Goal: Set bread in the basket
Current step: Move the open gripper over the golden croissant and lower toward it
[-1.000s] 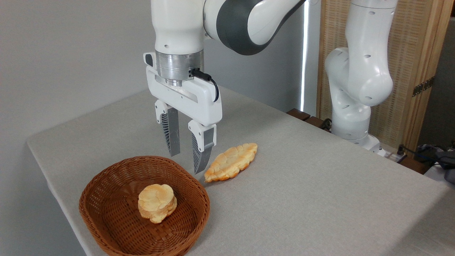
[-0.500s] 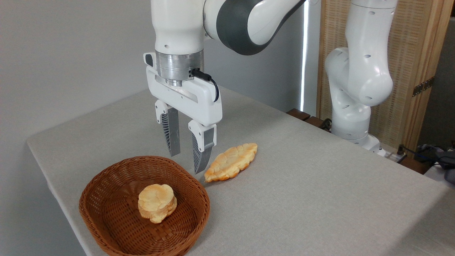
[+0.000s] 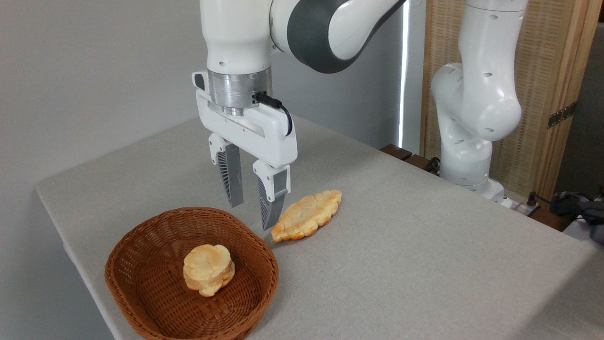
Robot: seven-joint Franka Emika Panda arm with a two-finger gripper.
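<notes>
A: Camera, fixed view, table (image 3: 424, 264) w/ grey cloth. Gripper (image 3: 252, 217) hangs pointing down, jaws apart, nothing between them. Both fingers clear of everything as far as I can see.

B: Bread?

A: Bread (image 3: 306, 216) lies flat on table, long axis diagonal, near end toward basket, far end up-right. Golden-brown, lumpy top. Right fingertip (image 3: 267, 222) is just beside its near end; can't tell if it touches, looks apart.

B: Basket pos?

A: Basket (image 3: 141, 245) at front-left of table, oval, reddish-brown wicker. Its rim is near bread's lower tip, small gap of cloth between. Bread is outside it.

B: Anything inside?

A: One bun (image 3: 208, 269), round, pale, sits about mid-basket, slightly right.

B: Gripper vs basket?

A: Fingers appear above/behind far rim, between basket and bread. Left finger (image 3: 233, 177) grey, ribbed on one face.

B: Background?

A: Arm base (image 3: 472, 123) at right rear edge of table, wooden screen (image 3: 542, 94) behind it, grey wall left.
</notes>
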